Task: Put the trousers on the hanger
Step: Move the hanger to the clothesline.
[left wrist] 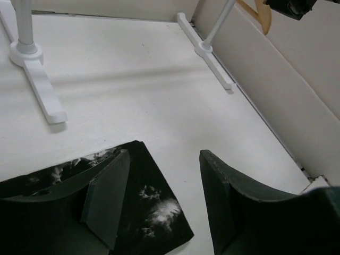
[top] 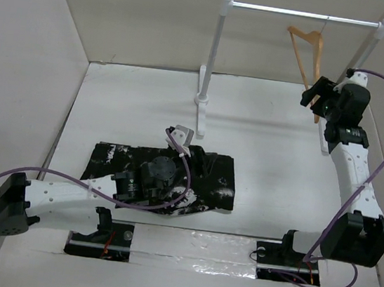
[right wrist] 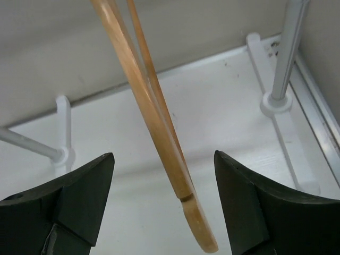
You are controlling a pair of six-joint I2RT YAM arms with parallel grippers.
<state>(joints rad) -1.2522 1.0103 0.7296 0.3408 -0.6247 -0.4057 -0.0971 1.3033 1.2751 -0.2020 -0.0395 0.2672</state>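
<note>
When we look from above, the left gripper is in the lower left half of the frame, over the trousers. These lie flat on the white table, a little left of the centre. In the left wrist view its two dark fingers stand apart, and nothing is clamped between them. In the gap we see one black corner of the trousers with white splatter marks, and bare table beyond it. The fingers are well above the fabric and do not touch it.

Further right, the white and silver rack stands at the far side of the table. The wooden hanger hangs by its thin hook from the bar of the rack, in the upper right of the frame, well apart from the trousers. The right gripper is raised just beside the lower end of the hanger. In the right wrist view its fingers are wide apart, and the hanger goes down between them, touching neither one.
</note>
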